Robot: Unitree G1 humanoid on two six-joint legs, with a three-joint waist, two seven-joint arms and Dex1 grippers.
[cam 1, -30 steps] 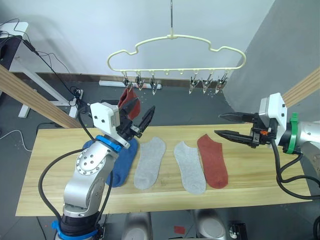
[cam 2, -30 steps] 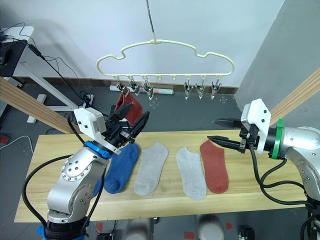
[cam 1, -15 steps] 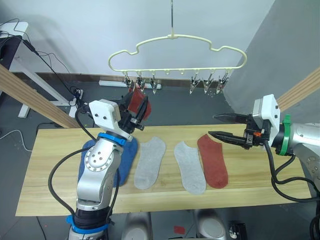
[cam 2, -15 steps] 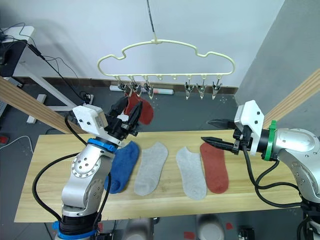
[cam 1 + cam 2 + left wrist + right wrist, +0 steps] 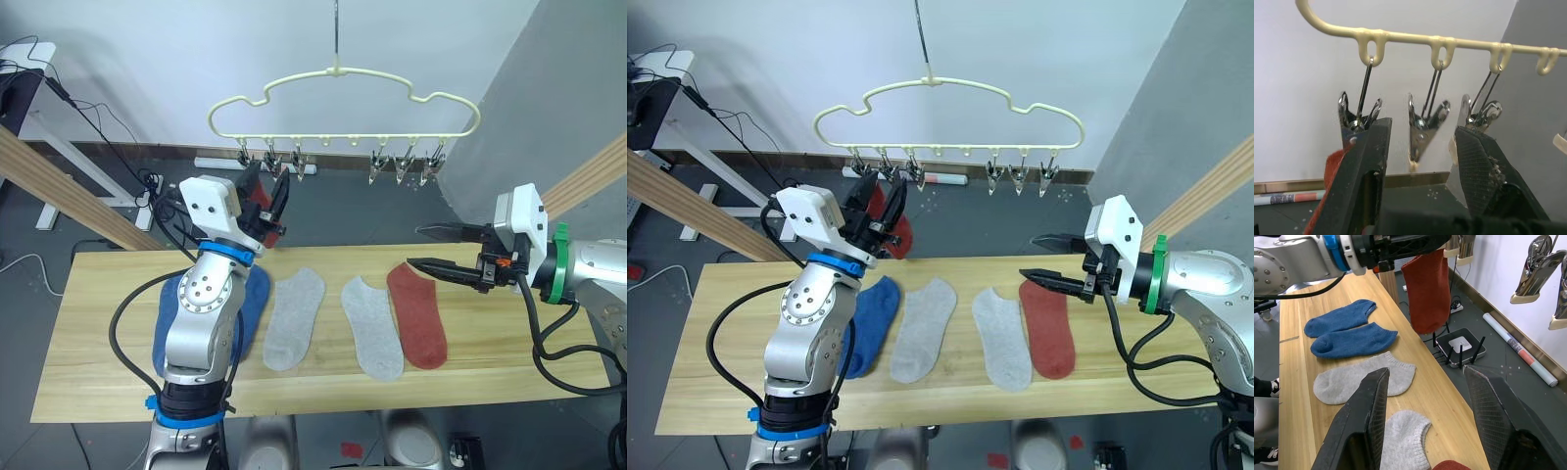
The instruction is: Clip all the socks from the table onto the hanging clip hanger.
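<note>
The pale yellow clip hanger (image 5: pixel 338 70) hangs above the table's far edge, its metal clips (image 5: pixel 1422 132) in a row. A rust red sock (image 5: pixel 1427 293) dangles from the leftmost clip. My left gripper (image 5: pixel 270 172) is raised to the left clips, open, with the red sock just behind its fingers (image 5: pixel 1364 166). On the table (image 5: pixel 98 343) lie two blue socks (image 5: pixel 1354 340) partly behind my left arm, two light grey socks (image 5: pixel 294 318) and another red sock (image 5: pixel 416 313). My right gripper (image 5: pixel 415 247) hovers open above that red sock's far end.
Slanted wooden poles stand at the left (image 5: pixel 59 186) and right (image 5: pixel 593 171) of the table. On the floor behind it lie cables, a router (image 5: pixel 1459 345) and a power strip. A white desk (image 5: pixel 39 117) stands far left.
My left gripper has shifted slightly by the left clips, staying at the same height. The hanging red sock swayed right, then settled back. My right gripper drifted slightly left.
</note>
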